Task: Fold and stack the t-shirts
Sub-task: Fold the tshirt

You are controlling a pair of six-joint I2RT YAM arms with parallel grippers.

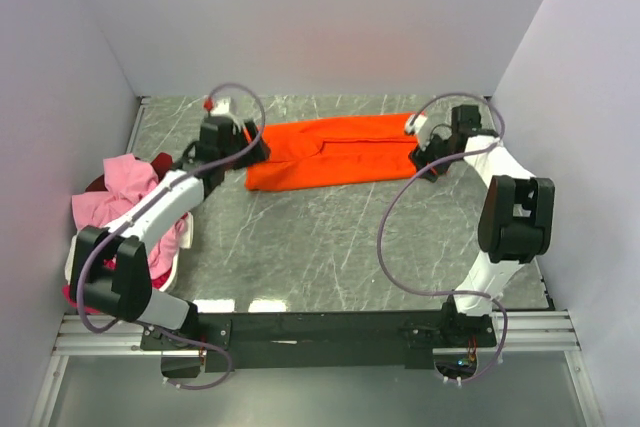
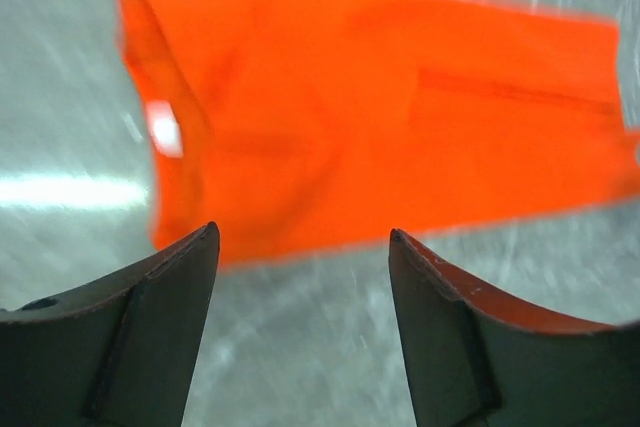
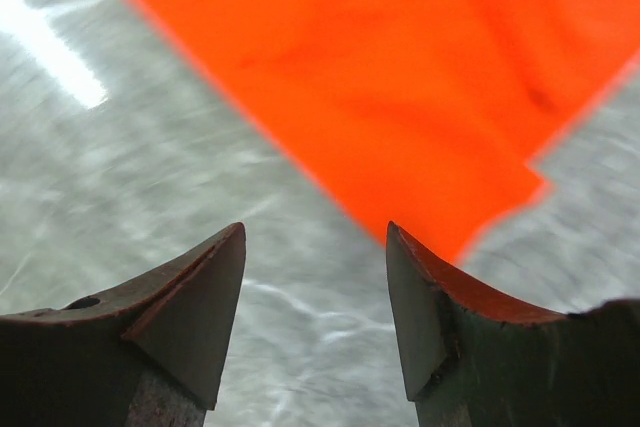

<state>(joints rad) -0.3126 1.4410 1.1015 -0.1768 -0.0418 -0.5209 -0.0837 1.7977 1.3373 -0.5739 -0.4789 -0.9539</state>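
Note:
The orange t-shirt (image 1: 335,152) lies flat on the marble table (image 1: 330,247), folded into a long strip across the back. In the left wrist view the orange t-shirt (image 2: 380,117) shows a white neck label (image 2: 163,127). My left gripper (image 1: 256,152) hovers at the strip's left end. Seen from its wrist, the left gripper (image 2: 303,237) is open with only table between the jaws. My right gripper (image 1: 424,159) sits at the strip's right end. There the right gripper (image 3: 315,232) is open and empty, beside a corner of the orange t-shirt (image 3: 400,67). Pink and magenta t-shirts (image 1: 130,202) lie heaped at the left.
Pale walls close in the table on the left, back and right. A small red and white cable fitting sits on top of my left gripper. Cable loops (image 1: 400,237) hang from both arms over the table.

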